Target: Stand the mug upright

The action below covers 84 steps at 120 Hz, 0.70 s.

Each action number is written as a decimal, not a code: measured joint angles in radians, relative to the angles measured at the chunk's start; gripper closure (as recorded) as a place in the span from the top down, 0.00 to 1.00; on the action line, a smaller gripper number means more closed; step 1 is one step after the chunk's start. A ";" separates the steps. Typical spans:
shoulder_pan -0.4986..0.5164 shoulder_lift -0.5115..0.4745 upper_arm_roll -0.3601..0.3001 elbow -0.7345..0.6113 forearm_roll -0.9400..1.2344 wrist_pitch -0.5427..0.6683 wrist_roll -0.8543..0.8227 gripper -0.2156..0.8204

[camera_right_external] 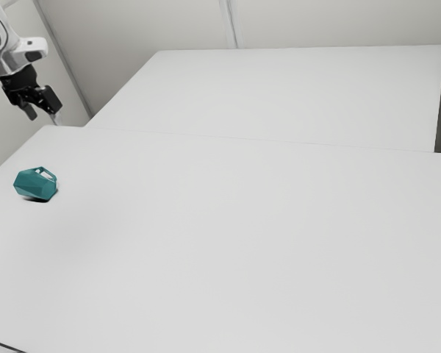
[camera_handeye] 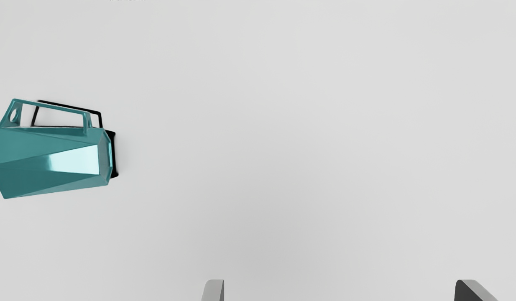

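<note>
Arm position: the arm (camera_right_external: 13, 56) enters at the exterior view's upper left corner. Its white end section carries a round mark, and the black pincer (camera_right_external: 42, 108) is mounted below it. The pincer points downward with a slight tilt, its fingertips leaning toward the exterior view's right. In that view it appears by the worktop's (camera_right_external: 242, 243) far corner at the exterior view's left, raised and well apart from the mug (camera_right_external: 35, 185).

Pincer state: wide. In the wrist view the two fingers (camera_handeye: 213, 290) stand well apart, with nothing held between them.

Mug position: the teal, faceted mug lies on its side on the worktop, near the edge at the exterior view's left and close to the far corner at that side. It is not upright. Relative to the pincer, it is located outside the gap between the fingers, off to the side of one finger and forward of the fingertips. Its narrower end is directed toward the area ahead of the fingers. The handle (camera_handeye: 87, 121) is on the side of the body facing away from the fingertips.
</note>
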State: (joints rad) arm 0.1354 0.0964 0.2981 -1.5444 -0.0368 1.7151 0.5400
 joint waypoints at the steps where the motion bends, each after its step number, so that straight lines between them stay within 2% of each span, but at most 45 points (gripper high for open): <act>1: -0.001 0.000 0.000 -0.001 0.000 0.001 -0.002 0.79; 16: -0.002 0.001 0.003 0.000 0.000 0.016 -0.024 0.79; 32: 0.054 0.064 0.004 0.065 -0.008 0.025 -0.024 0.79; 58: 0.232 0.216 -0.014 0.238 -0.058 0.031 0.026 0.79; 84: 0.396 0.359 -0.027 0.355 -0.180 0.058 0.097 0.79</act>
State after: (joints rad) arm 0.5316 0.4551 0.2716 -1.1890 -0.2164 1.7733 0.6372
